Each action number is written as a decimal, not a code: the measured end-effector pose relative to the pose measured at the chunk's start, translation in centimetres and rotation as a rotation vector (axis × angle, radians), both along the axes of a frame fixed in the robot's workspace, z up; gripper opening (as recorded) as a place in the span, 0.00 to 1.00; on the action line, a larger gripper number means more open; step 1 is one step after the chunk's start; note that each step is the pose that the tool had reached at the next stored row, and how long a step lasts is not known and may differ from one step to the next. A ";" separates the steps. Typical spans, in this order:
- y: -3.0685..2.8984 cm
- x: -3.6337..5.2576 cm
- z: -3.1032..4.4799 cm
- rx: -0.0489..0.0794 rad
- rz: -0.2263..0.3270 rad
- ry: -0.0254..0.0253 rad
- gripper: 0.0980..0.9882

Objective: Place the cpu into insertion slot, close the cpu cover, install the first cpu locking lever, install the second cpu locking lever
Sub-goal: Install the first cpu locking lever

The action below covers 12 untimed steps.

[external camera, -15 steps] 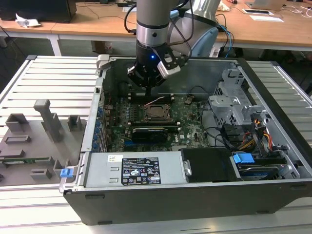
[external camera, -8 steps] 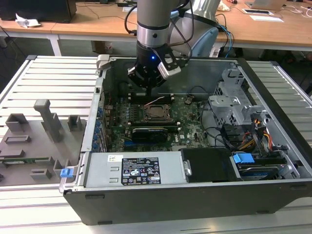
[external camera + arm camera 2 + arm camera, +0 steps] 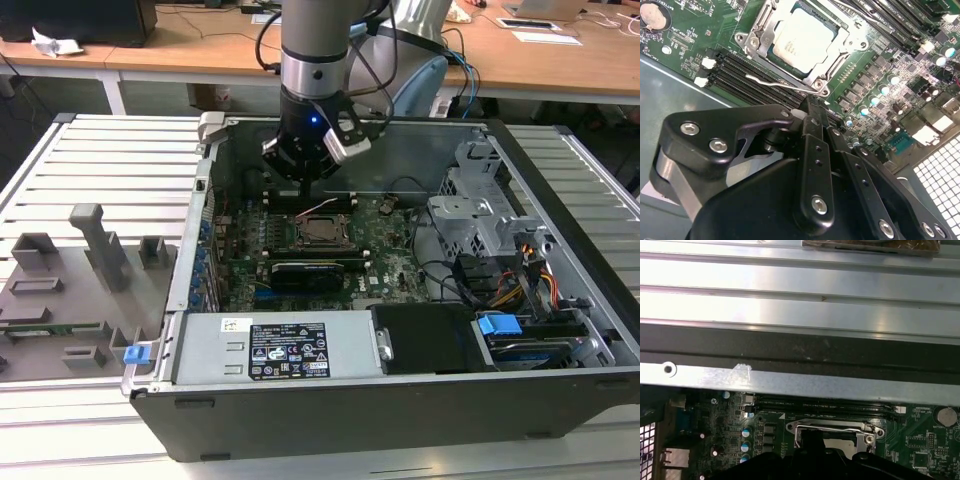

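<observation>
Cpu point(image 3: 803, 41) top — matt silvery metal; cpu cover point(image 3: 837, 60) — shiny steel.

A big table point(image 3: 90, 160) made of long grey metal slats fills most of the exterior view. An open computer case point(image 3: 400, 390) lies flat on it, in the middle and toward the right of the frame. At the left of the frame, a flat grey tray point(image 3: 60, 310) with small blocks and posts standing up on it rests on the slats, just beside the case. Behind the metal table, along the top of the frame, stands a wooden desk point(image 3: 580, 60) with papers point(image 3: 545, 37) on it.
</observation>
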<state>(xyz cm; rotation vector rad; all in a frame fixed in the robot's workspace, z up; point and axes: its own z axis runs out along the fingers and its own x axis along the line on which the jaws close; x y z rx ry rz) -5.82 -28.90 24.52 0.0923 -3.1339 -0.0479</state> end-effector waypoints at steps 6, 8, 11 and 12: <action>0.00 0.06 -0.39 0.004 0.005 -0.0001 0.01; 0.00 0.33 -0.56 0.004 0.006 0.0001 0.01; 0.02 0.64 -0.73 0.004 0.006 0.0000 0.01; 0.03 0.67 -0.78 0.004 0.006 -0.0001 0.01</action>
